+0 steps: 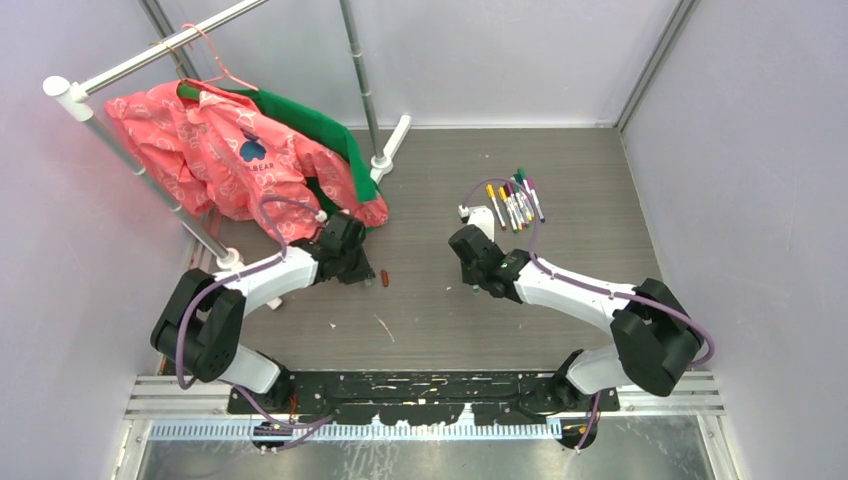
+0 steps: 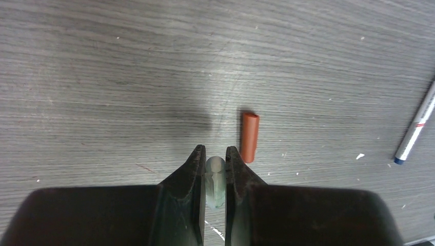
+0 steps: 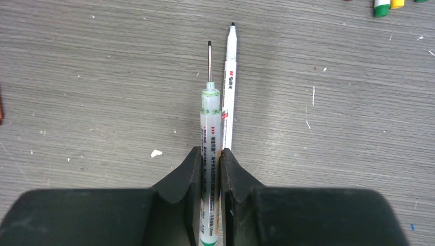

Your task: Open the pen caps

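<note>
Grips closed on both arms

Our left gripper [image 2: 215, 154] has its two black fingers [image 2: 191, 177] drawn nearly together, clamped on a short pale translucent plastic pen cap [image 2: 216, 179] whose rounded end peeks out between the tips. Just beside the right-hand fingertip, a reddish-brown plastic pen cap [image 2: 250, 136] lies on the grey wood-grain table [image 2: 102, 77]; we cannot tell whether it touches the finger.

Our right gripper [image 3: 210, 151] pinches its fingers [image 3: 185, 177] on a clear-barrelled pen [image 3: 210, 123] with a green collar and a thin, dark, bare tip pointing away from the wrist. A slim white pen [image 3: 229, 87], also uncapped, runs right alongside. Its near end is hidden behind a finger, so we cannot say whether it is gripped too.

The left wrist view shows us the pale cap; from above, it peeks out below the gripper. The top view alone gives us the cluster of coloured pens [image 1: 515, 205] lying beyond the right gripper, well apart from the left arm, and a pink printed garment [image 1: 220, 150] hanging at far left. The right wrist view catches a green pen cap [image 3: 381, 7] and a yellow pen cap [image 3: 396, 4] at its top edge.
</note>
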`<state>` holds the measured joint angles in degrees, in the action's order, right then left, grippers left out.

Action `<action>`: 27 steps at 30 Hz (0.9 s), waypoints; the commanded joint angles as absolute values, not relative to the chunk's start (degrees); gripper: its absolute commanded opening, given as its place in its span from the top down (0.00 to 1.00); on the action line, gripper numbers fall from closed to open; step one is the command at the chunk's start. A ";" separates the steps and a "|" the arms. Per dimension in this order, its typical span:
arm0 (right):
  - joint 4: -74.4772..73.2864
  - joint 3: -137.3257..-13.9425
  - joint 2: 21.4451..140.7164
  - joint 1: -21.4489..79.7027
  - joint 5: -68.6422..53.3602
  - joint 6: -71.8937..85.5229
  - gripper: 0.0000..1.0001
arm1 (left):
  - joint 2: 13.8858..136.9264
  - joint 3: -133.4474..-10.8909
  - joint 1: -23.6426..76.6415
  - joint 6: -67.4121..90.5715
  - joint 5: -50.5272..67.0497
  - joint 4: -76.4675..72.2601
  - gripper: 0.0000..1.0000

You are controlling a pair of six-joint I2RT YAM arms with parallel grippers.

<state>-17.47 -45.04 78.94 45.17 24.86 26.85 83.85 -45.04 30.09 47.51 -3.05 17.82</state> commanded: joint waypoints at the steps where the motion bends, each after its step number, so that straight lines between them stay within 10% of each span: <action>1: -16.28 -48.18 80.46 44.39 25.26 25.37 0.98 | 85.68 -44.07 29.84 47.43 -3.47 15.01 0.91; 27: -13.71 -50.36 88.00 41.49 22.44 24.08 0.72 | 87.71 -42.98 30.09 49.39 -2.58 13.20 0.69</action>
<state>-15.90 -47.88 87.85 41.87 22.59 24.88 88.14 -43.72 30.04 49.32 -1.41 12.12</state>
